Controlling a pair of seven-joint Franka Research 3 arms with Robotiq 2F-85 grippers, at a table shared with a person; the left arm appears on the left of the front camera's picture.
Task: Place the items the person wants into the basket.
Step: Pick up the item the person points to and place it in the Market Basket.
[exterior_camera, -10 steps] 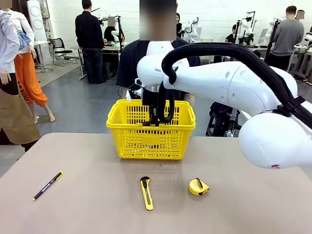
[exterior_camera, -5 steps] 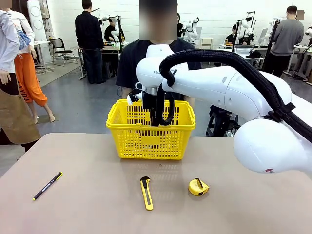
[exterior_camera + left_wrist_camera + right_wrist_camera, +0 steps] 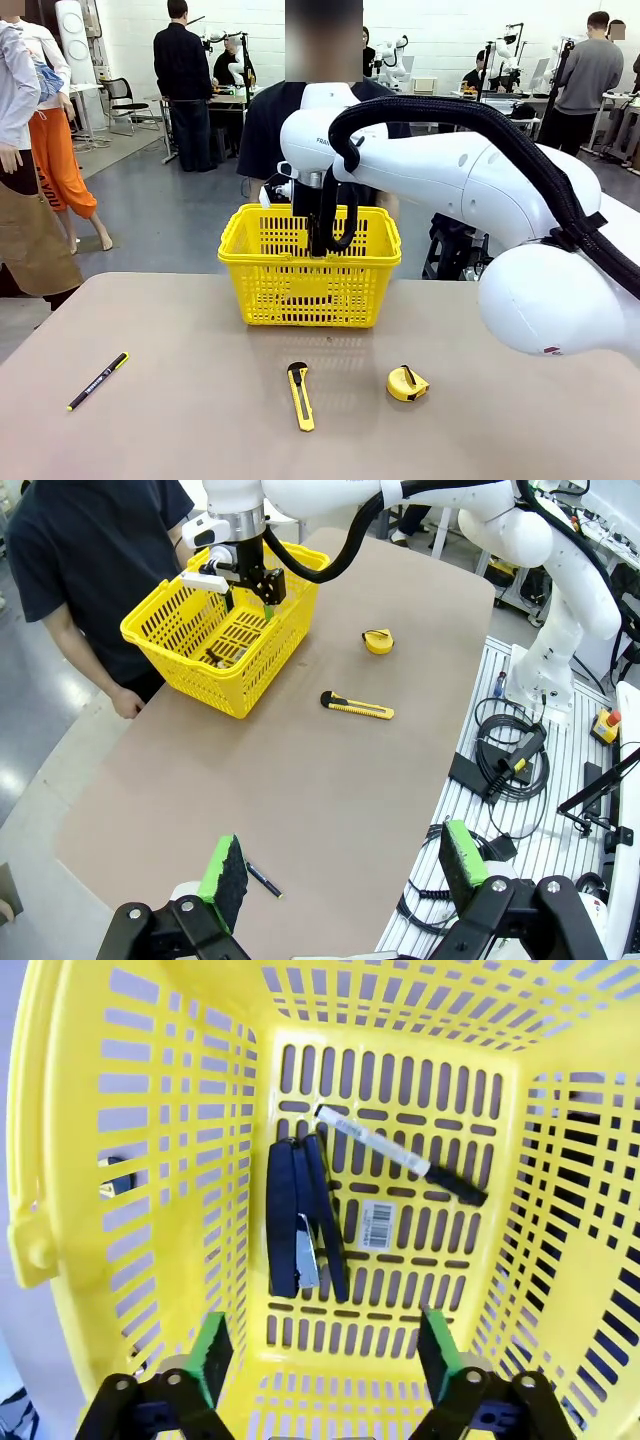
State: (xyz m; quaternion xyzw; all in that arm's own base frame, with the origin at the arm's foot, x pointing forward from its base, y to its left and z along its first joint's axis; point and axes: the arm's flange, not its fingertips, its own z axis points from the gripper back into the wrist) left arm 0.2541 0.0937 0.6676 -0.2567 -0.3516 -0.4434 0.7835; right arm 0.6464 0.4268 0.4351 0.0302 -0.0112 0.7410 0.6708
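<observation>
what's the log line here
right gripper: open over bright yellow plastic basket | inside: black desk stapler, white black-capped marker | on table: yellow tape measure | left gripper: open

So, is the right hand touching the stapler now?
Apart. In the right wrist view the stapler lies on the basket floor, clear of the green pads of the open right hand.

Table (image 3: 150,330) carries basket (image 3: 310,290), pen (image 3: 98,381), utility knife (image 3: 301,397), seemingly tape measure (image 3: 407,384), all apart.

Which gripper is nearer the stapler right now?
Right. The right gripper hangs open directly over the stapler in the basket; the left gripper is open far off, high above the table.
</observation>
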